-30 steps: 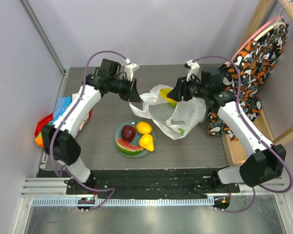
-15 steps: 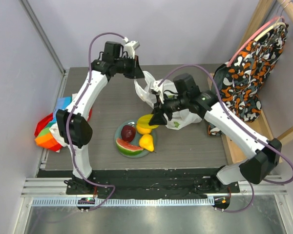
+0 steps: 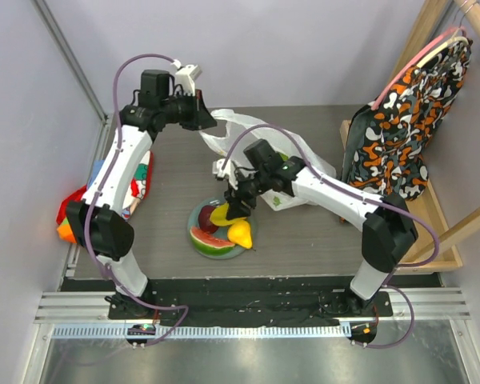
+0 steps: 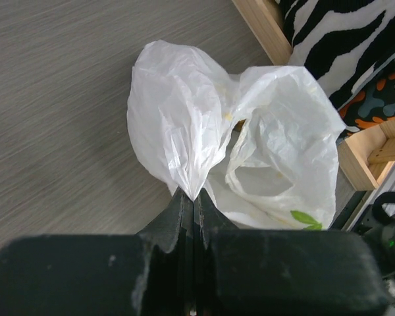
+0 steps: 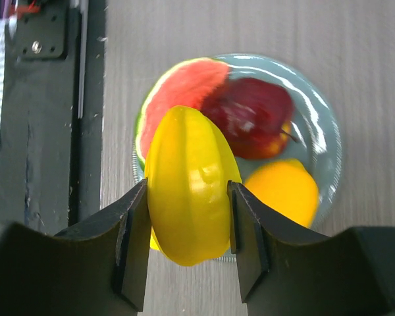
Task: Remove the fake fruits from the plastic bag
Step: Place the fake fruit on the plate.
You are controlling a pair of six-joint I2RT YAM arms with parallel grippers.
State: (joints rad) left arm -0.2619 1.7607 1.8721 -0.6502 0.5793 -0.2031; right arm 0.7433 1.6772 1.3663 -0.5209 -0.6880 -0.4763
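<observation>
The plastic bag (image 3: 252, 132) lies crumpled at the back middle of the table. My left gripper (image 3: 210, 124) is shut on a pinched fold of the bag (image 4: 184, 118), jaws closed flat together (image 4: 194, 197). My right gripper (image 3: 230, 210) is shut on a yellow ridged fruit (image 5: 187, 217) and holds it just above the plate (image 5: 330, 145). On the plate lie a watermelon slice (image 5: 178, 89), a dark red apple (image 5: 253, 118) and a yellow-orange fruit (image 5: 283, 191). A yellow pear (image 3: 240, 233) and the watermelon slice (image 3: 210, 242) show on the plate (image 3: 191, 226) in the top view.
A patterned black, orange and white cloth (image 3: 400, 120) hangs on a wooden rack at the right; its wooden frame (image 4: 263, 26) lies to the right of the bag. Colourful packets (image 3: 76, 216) lie at the table's left edge. A black rail (image 3: 248, 292) runs along the near edge.
My right gripper has moved from the bag forward-left to above the plate, carrying the yellow fruit. My left gripper has drawn the bag's fold toward the back left.
</observation>
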